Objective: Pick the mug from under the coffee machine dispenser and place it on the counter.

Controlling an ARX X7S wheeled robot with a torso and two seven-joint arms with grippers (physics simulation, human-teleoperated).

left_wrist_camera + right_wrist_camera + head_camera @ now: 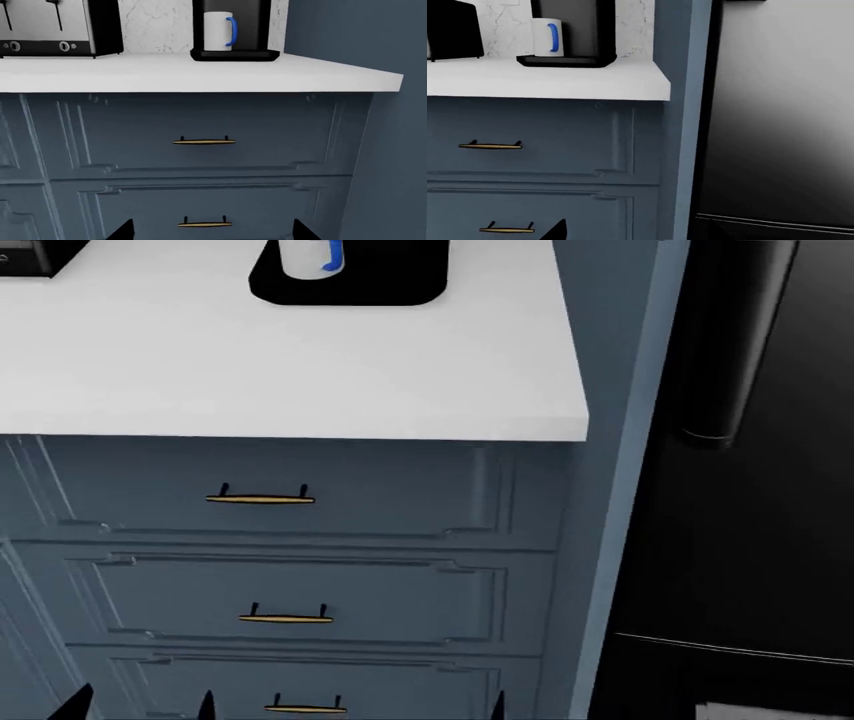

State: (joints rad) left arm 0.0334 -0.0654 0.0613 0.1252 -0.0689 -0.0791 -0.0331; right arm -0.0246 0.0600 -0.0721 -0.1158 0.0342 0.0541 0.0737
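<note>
The white mug [215,31] with a blue handle stands on the black base tray [233,55] of the coffee machine dispenser [250,20], at the back of the white counter [200,74]. It also shows in the head view [302,258] and in the right wrist view [547,37]. My left gripper [212,235] is open and empty, low in front of the drawers, well below the counter. My right gripper [640,235] is also low by the drawers. Both of its fingertips [554,231] show, set far apart.
A silver and black toaster [53,27] stands on the counter left of the machine. Blue-grey drawers with brass handles [260,499] sit under the counter. A blue side panel [614,490] and a black fridge [747,490] stand to the right.
</note>
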